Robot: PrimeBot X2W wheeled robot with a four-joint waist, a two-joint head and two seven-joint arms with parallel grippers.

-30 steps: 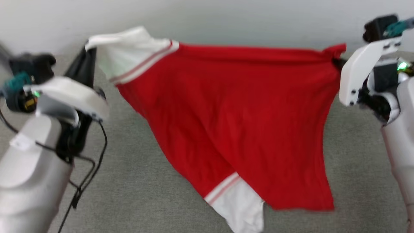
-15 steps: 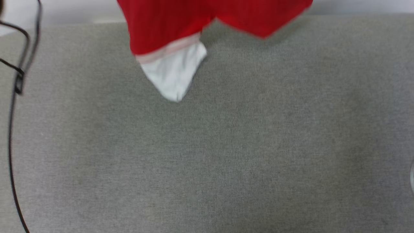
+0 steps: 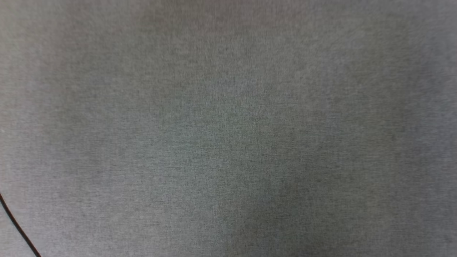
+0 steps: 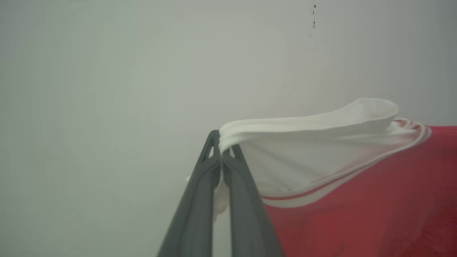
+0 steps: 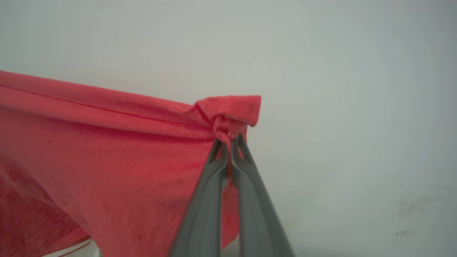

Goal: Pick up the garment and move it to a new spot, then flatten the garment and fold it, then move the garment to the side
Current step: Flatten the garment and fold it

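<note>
The garment is red with a white sleeve and hangs in the air before a pale wall. My left gripper is shut on the white sleeve's hem, which bunches between the dark fingers. In the right wrist view the garment stretches off to the left, and my right gripper is shut on a puckered red corner of it. The cloth is taut along its top edge between the two grips.
The head view looks straight down on a grey cloth-covered surface. A thin black cable crosses its lower left corner. A pale wall stands behind the hanging cloth.
The head camera has tilted down, so the garment and both arms have slid out of its top edge. Both grips have stayed shut.
</note>
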